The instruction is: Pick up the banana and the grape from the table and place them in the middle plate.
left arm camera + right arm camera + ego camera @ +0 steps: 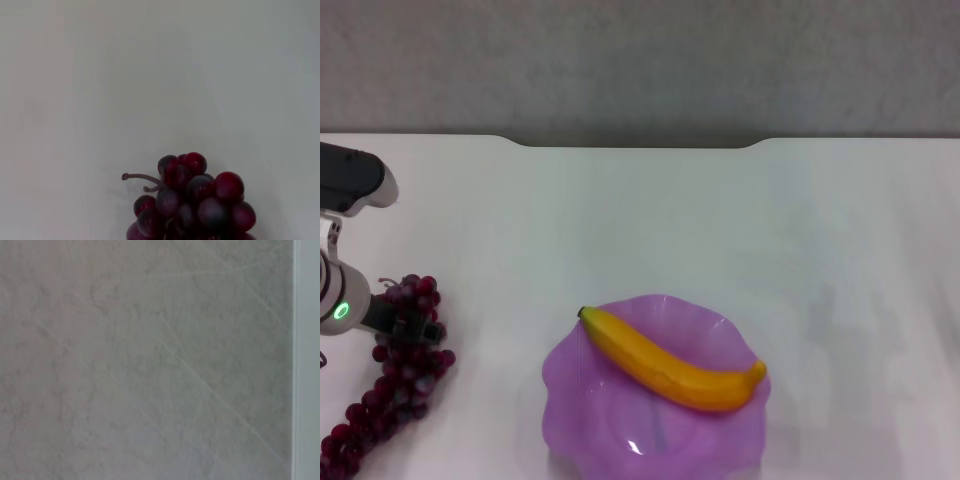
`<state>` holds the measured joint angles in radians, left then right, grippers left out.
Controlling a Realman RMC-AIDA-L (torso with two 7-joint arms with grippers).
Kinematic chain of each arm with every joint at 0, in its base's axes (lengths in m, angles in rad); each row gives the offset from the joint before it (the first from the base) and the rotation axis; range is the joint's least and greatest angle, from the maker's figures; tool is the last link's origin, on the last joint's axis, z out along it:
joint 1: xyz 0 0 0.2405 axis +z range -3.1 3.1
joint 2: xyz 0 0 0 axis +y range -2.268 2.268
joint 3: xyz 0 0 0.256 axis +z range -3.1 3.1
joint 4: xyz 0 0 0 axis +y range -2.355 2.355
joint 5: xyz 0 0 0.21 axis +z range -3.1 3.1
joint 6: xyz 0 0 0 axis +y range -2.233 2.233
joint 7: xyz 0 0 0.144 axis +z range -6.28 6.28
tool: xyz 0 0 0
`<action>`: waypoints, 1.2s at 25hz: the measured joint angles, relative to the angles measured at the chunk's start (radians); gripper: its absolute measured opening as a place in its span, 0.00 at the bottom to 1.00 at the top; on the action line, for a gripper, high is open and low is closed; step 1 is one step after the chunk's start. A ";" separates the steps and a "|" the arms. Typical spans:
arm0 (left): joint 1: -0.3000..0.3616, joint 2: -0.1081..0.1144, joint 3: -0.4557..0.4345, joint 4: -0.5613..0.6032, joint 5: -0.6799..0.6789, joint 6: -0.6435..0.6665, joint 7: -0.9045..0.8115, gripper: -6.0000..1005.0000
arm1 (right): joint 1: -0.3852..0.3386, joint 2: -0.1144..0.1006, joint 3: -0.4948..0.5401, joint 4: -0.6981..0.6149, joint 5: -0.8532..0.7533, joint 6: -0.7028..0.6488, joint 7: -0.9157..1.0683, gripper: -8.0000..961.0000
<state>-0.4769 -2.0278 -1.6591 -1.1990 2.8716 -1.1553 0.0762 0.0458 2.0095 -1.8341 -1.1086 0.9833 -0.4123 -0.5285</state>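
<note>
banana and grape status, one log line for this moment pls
banana: in middle plate | grape: on table, left side | left pincer: at grape's stem end | right arm: out of view

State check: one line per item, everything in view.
banana: lying across the middle plate, already placed.
middle plate: upright on the table, holding only the banana.
grape: on the table, left of the plate, not yet placed.
left gripper: down at the bunch's stem end.
right gripper: out of view.
</note>
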 joint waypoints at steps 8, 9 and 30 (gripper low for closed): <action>-0.001 0.003 -0.007 0.003 0.000 0.012 0.013 0.69 | 0.000 0.000 0.002 0.000 0.000 0.000 0.003 0.65; -0.001 0.005 -0.006 0.009 0.000 0.013 0.023 0.65 | 0.000 0.000 0.002 0.000 0.001 0.000 0.003 0.65; 0.049 0.003 -0.001 -0.039 0.000 0.094 0.075 0.30 | 0.016 0.000 -0.003 0.016 0.002 0.000 0.004 0.65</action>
<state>-0.4282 -2.0252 -1.6603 -1.2381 2.8717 -1.0614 0.1515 0.0619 2.0095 -1.8376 -1.0925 0.9849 -0.4128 -0.5245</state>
